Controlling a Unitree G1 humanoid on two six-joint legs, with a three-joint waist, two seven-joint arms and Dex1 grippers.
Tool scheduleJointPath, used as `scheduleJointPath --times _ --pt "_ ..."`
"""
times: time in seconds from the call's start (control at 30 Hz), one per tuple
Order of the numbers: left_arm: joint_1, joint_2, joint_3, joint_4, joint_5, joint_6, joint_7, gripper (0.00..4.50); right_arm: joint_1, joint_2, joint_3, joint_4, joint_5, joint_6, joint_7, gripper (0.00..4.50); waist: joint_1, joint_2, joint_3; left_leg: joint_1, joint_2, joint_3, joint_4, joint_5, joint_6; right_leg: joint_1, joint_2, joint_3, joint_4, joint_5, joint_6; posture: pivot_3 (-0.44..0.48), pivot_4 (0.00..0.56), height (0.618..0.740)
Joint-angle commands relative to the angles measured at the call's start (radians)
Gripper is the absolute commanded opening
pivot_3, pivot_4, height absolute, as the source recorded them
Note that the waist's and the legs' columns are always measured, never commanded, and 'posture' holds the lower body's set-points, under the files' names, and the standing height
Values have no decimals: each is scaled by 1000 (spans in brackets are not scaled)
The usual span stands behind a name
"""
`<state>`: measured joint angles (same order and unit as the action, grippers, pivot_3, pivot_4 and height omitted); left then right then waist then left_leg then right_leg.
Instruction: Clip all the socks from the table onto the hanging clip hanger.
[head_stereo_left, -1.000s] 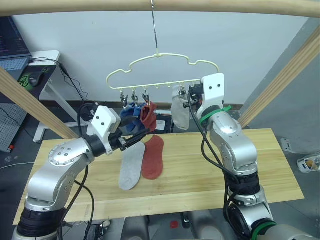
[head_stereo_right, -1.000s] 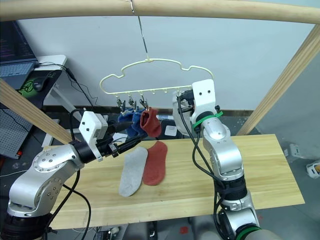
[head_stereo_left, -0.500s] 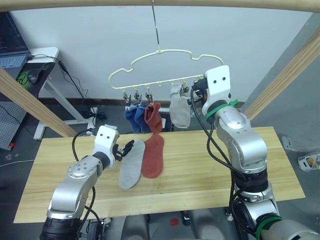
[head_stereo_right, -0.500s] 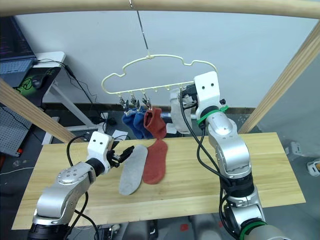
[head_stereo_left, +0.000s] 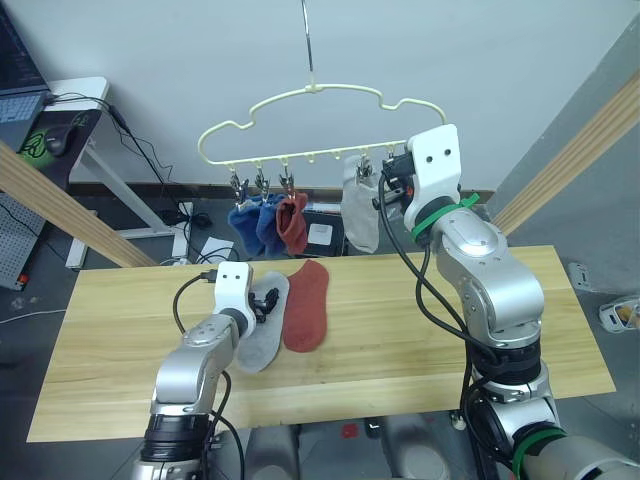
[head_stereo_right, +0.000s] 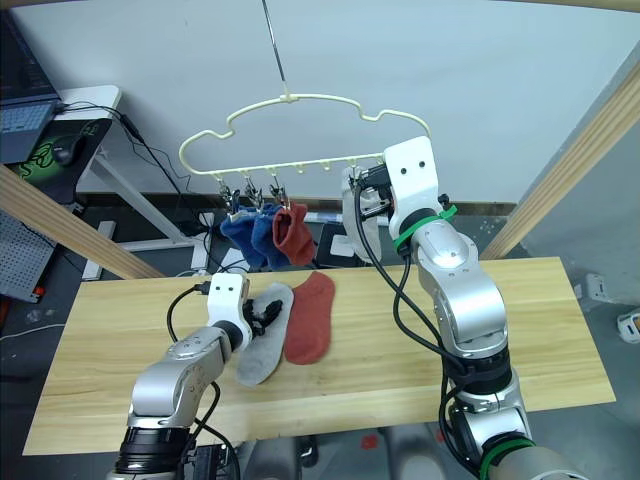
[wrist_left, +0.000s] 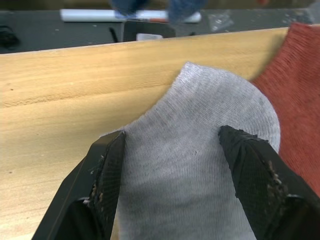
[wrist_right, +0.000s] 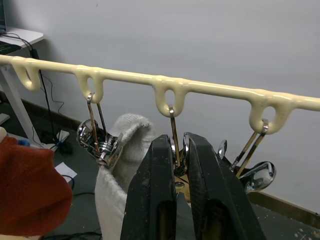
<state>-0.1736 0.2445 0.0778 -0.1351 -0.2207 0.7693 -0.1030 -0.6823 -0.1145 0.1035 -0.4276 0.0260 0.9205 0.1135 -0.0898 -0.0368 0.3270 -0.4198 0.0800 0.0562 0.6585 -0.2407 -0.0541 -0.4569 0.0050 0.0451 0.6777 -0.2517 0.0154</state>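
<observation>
On table (head_stereo_left: 420, 330): grey sock (head_stereo_left: 262, 322) beside red sock (head_stereo_left: 305, 305); left gripper (wrist_left: 172, 145) spread wide, straddling grey sock's end. Up on clip hanger (head_stereo_left: 300, 110): two blue socks (head_stereo_left: 250, 225), red, grey, clipped; right gripper (wrist_right: 175, 165) pinched on spare clip (wrist_right: 175, 155).

I am seeing my left tool (head_stereo_left: 268, 301) resting on the grey sock (head_stereo_left: 262, 326) on the bench (head_stereo_left: 120, 320). My right tool (head_stereo_left: 385, 186) is reaching up at the clip hanger (head_stereo_left: 300, 105).

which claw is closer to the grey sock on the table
Left. The left claw is open astride the grey sock on the table; the right claw is up at the clip hanger.
</observation>
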Motion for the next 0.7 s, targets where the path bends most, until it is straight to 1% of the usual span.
scheduleJointPath --times 0.03,0.1,0.23,0.33,0.43,0.57,0.7 --pt "29 -41 7 6 7 25 33 3246 -11 0 5 -46 5 -1 6 29 -1 0 0 0 0 0 0 0 0 0 0 0 0 0 0 -187 378 740" --pt "41 -64 8 -13 1 25 38 3246 -11 1 5 -47 4 -1 7 29 -1 0 0 1 0 0 0 0 0 0 0 0 0 0 0 -190 377 740" --pt "68 -100 48 -75 -11 -38 50 3246 -5 1 5 -51 3 -2 8 29 -2 0 0 0 0 0 0 0 0 0 0 0 0 0 0 -186 376 740" --pt "95 -104 56 -122 -13 -57 46 3743 -1 2 6 -52 2 -3 9 29 -3 0 0 0 0 1 -1 0 0 0 0 0 -1 0 0 -185 375 740" --pt "114 -98 48 -164 6 -72 57 4498 1 2 6 -52 2 -4 9 29 -7 0 1 0 0 1 -4 0 -1 0 0 0 -3 0 1 -183 375 740" --pt "144 -105 33 -228 25 -58 85 4500 2 4 6 -50 3 -8 9 29 -8 0 1 1 0 1 -10 0 -1 0 -1 0 -6 0 1 -180 374 740" --pt "139 -138 55 -205 18 -31 117 4500 2 9 9 -48 3 -10 10 29 -7 0 1 0 0 2 -15 0 -1 0 -2 -1 -13 1 -1 -180 374 740"
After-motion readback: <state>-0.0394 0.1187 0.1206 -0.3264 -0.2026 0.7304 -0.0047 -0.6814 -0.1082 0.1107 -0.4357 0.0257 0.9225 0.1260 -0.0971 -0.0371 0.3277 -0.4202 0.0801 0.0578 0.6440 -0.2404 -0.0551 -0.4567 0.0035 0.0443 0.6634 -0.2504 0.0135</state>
